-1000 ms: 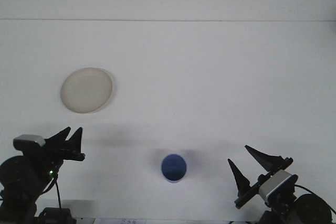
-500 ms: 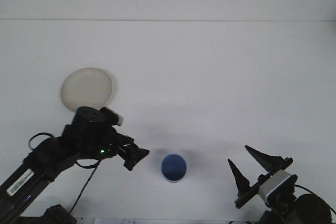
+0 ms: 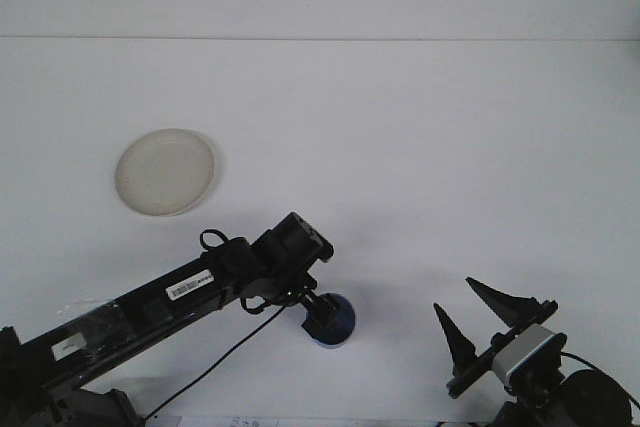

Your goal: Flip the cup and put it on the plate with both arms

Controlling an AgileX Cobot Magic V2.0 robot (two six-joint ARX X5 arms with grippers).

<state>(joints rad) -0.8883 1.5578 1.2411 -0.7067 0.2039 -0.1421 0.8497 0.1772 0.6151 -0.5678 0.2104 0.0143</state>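
Near the front edge of the white table (image 3: 420,147), seen from the front camera, the left gripper (image 3: 318,309) reached down onto the blue cup (image 3: 334,321), its dark wrist block covering the fingers, so I could not tell whether they were spread or pinching the rim. The cup stood near the middle of the near side, small, round and glossy blue. The long black left arm stretched from the near left corner, a cable looping beneath it. At the near right, the right gripper (image 3: 483,312) rested with its two pointed black fingers spread wide, holding nothing. The plate (image 3: 165,172), a pale, matte, shallow disc, lay farther back on the left, well apart from the cup.
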